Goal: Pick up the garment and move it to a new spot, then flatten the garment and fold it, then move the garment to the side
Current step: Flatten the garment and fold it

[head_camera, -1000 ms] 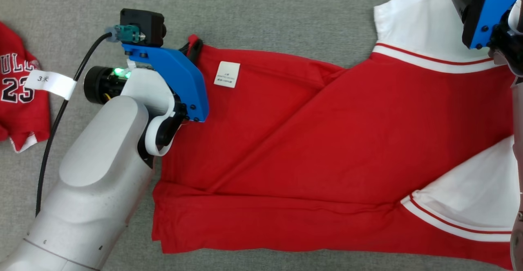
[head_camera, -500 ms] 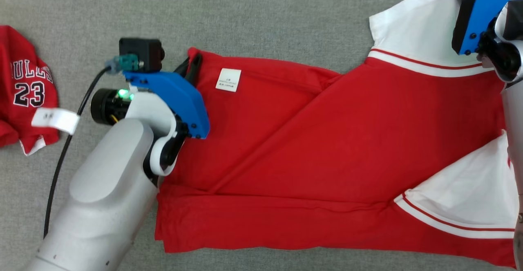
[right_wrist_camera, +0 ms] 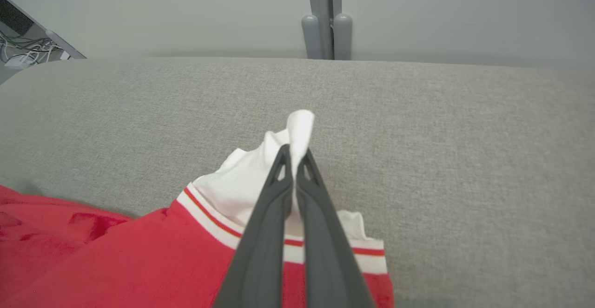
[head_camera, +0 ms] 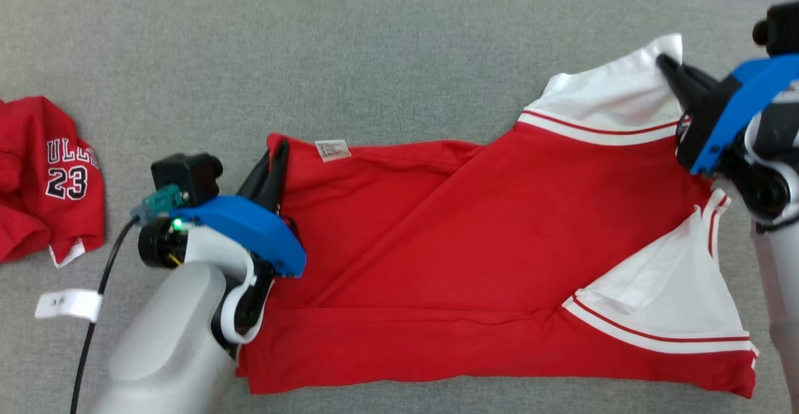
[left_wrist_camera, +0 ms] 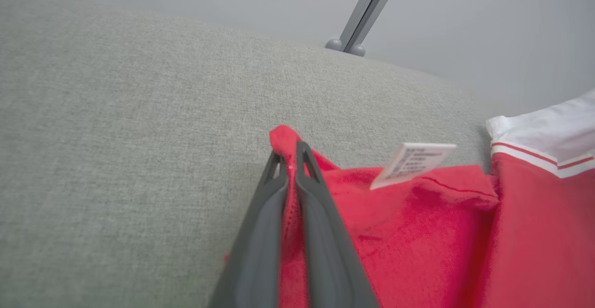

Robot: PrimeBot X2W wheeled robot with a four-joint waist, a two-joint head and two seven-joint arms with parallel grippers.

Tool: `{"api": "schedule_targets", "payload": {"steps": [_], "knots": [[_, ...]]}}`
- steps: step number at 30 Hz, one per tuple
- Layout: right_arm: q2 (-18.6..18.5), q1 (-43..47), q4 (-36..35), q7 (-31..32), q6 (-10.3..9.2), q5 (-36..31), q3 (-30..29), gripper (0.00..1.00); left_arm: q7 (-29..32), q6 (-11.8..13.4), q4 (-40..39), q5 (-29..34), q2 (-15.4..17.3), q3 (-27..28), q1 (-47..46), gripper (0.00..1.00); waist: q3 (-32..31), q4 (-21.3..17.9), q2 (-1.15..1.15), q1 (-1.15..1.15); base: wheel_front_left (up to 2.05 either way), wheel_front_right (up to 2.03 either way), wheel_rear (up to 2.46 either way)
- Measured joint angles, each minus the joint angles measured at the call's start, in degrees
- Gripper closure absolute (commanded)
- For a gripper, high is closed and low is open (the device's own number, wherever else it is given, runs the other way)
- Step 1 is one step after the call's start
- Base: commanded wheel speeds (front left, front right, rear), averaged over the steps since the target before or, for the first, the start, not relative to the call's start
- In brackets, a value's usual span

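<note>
**Item 1. Surface** (head_camera: 387, 45). Grey and cloth-covered. All other items are carried on it.

**Item 2. Garment** (head_camera: 474, 245). Red shirt with white sleeves. It is laid sideways across the middle and right of the surface, hem toward the robot's left. It is mostly spread out, but a long diagonal crease is seen across the body and a doubled band along the near edge.

**Item 3. Second garment** (head_camera: 50, 177). Red jersey printed "23", crumpled at the far left, well apart from Item 2. It is not judged part of the step in hand.

**Item 4. Sleeves.** The far sleeve (head_camera: 612, 98) is drawn up to a point. The near sleeve (head_camera: 661, 301) is laid flat.

**Item 5. Left claw** (head_camera: 274, 158). It is closed on the far hem corner of the garment, and red cloth is seen pinched between its fingers in the left wrist view.

**Item 6. Right claw** (head_camera: 665, 61). It is closed on the tip of the far sleeve, and white cloth is seen pinched between its fingers in the right wrist view.

**Item 7. Care label** (head_camera: 332, 149). White, stitched near the hem, just beside the left claw.

**Item 8. Cable tag** (head_camera: 67, 305). White, fixed to the left arm's cable.

**Step in hand (judged):** flattening and folding, with the far edge secured at both ends.

**Next move (judged):** both claws are to be moved together toward the robot, so that the garment is folded over lengthwise, and then opened.
</note>
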Motion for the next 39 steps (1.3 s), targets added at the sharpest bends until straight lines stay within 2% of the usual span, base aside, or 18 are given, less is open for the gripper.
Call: {"api": "schedule_targets", "payload": {"steps": [8,14,20,33,39], "knots": [[1.1,13.0,-13.0,4.2,0.0,7.0,-3.6,1.0,-3.5,-1.0,-2.5,-1.6,0.7,0.6,6.5,1.0,-3.8,-1.0,0.0,0.0,0.0,0.0,0.0],[1.5,22.3,-20.8,8.6,0.0,7.4,-7.4,1.0,-4.2,-0.6,-2.9,-2.8,0.8,1.0,9.6,1.0,-6.0,-0.8,0.0,0.0,0.0,0.0,0.0],[3.6,30.1,-27.9,12.9,0.0,6.8,-10.9,1.0,-5.3,-0.6,-2.7,-2.9,1.5,1.2,10.9,1.0,-7.3,-1.3,0.0,-0.01,0.0,0.0,0.0],[8.3,40.2,-35.1,18.4,0.0,5.3,-13.9,1.0,-9.4,-2.9,-2.1,0.1,4.1,-0.9,14.3,1.0,-8.6,-2.9,0.0,-0.01,0.0,0.0,0.0],[9.4,43.9,-37.2,21.3,0.0,3.9,-15.1,1.0,-9.9,-2.1,-1.4,0.5,4.6,-1.0,15.8,1.0,-9.3,-2.8,0.0,-0.01,0.0,0.0,0.0]]}}
